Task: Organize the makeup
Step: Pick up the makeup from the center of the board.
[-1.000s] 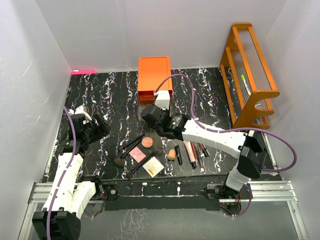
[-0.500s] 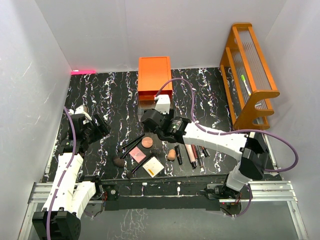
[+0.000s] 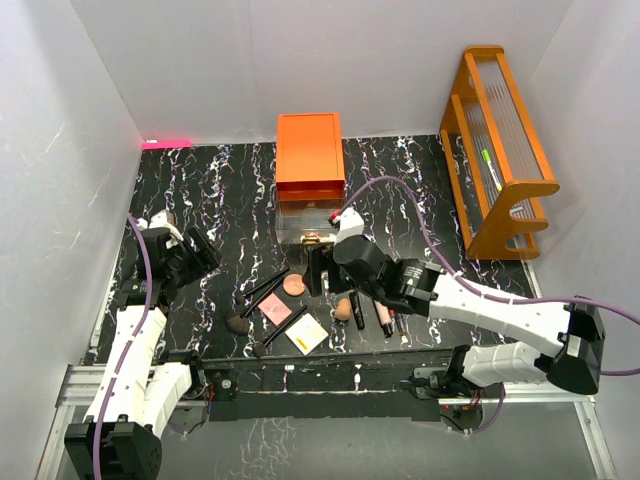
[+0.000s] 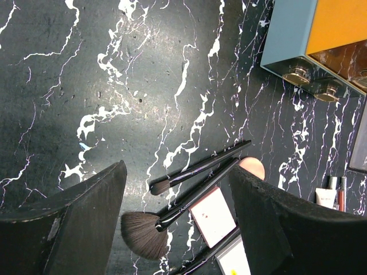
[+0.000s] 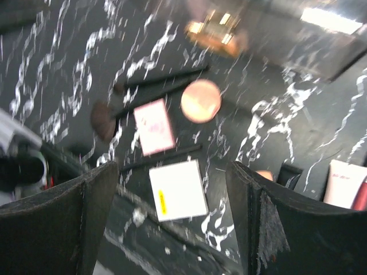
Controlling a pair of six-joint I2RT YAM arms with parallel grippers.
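The makeup lies in a loose cluster on the black marbled table (image 3: 200,190), near the middle of its front edge. Nearest is a pale-yellow square palette (image 3: 307,333), with a pink square palette (image 3: 275,309) just beyond it. A beige sponge (image 3: 343,309) sits to their right. Long black brushes (image 3: 264,288) with brown heads slant leftward beside a round tan compact (image 3: 294,285). Pink and dark tubes (image 3: 385,315) lie side by side on the right.

The right gripper (image 3: 318,270) hovers over the cluster, jaws apart and empty. The left gripper (image 3: 192,250), off to the left, is also spread and empty. An orange drawer chest (image 3: 310,160) stands behind.
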